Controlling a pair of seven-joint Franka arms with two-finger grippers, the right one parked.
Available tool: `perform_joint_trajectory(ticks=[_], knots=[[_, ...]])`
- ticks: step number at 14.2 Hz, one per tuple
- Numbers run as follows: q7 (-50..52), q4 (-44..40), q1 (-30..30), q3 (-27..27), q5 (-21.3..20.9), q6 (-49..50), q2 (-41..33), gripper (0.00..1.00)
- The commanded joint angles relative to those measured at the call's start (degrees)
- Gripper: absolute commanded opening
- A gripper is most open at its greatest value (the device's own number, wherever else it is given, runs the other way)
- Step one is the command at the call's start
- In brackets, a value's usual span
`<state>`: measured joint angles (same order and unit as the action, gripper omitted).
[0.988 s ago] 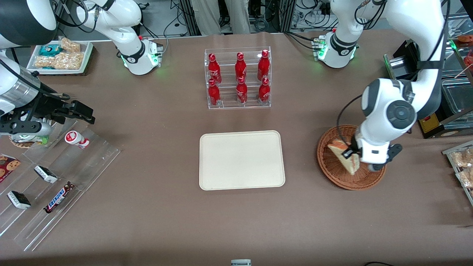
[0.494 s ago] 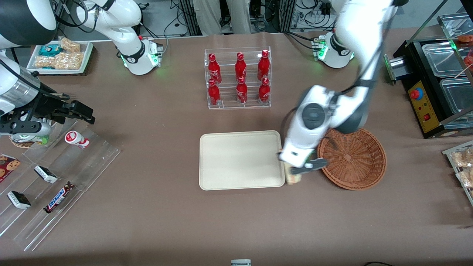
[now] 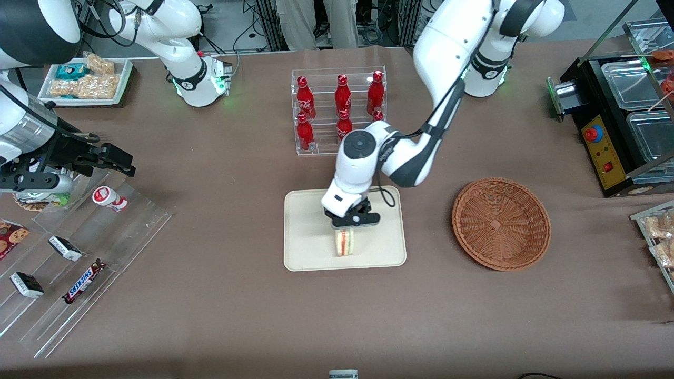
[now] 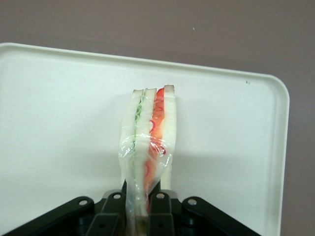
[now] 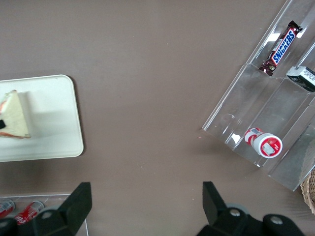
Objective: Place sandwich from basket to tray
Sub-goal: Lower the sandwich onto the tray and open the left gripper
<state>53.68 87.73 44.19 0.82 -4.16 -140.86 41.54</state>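
Observation:
The sandwich (image 3: 345,242), a wrapped white-bread wedge with red-orange and green filling, stands on edge over the cream tray (image 3: 305,247), near the tray's front rim. My left gripper (image 3: 348,226) is shut on it from above. In the left wrist view the black fingers (image 4: 162,211) pinch the sandwich (image 4: 150,142) over the tray (image 4: 59,123). I cannot tell whether it touches the tray. The sandwich also shows in the right wrist view (image 5: 14,118). The wicker basket (image 3: 501,223) lies empty beside the tray, toward the working arm's end.
A clear rack of red bottles (image 3: 339,110) stands farther from the front camera than the tray, close to the arm's elbow. A clear stepped rack with snack bars (image 3: 79,252) lies toward the parked arm's end. A black appliance (image 3: 621,110) is near the basket.
My gripper has carried the sandwich out of the basket, past the tray's rim, to over the middle of the tray. The basket now holds nothing.

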Motion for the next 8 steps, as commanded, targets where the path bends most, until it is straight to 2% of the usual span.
perform_joint_trajectory(ticks=[1,3,4,6,8], knots=[[1.3,-3.0,0.6,1.0,-3.7,-0.1,2.9,0.08],[0.8,-2.8,0.6,0.9,-4.0,0.1,2.7,0.09],[1.2,-2.7,0.5,0.9,-3.7,0.1,2.7,0.21],[1.1,-2.7,0.6,0.9,-4.2,0.4,2.1,0.99],[2.0,-2.6,0.6,0.8,-3.5,2.6,-1.4,1.00]])
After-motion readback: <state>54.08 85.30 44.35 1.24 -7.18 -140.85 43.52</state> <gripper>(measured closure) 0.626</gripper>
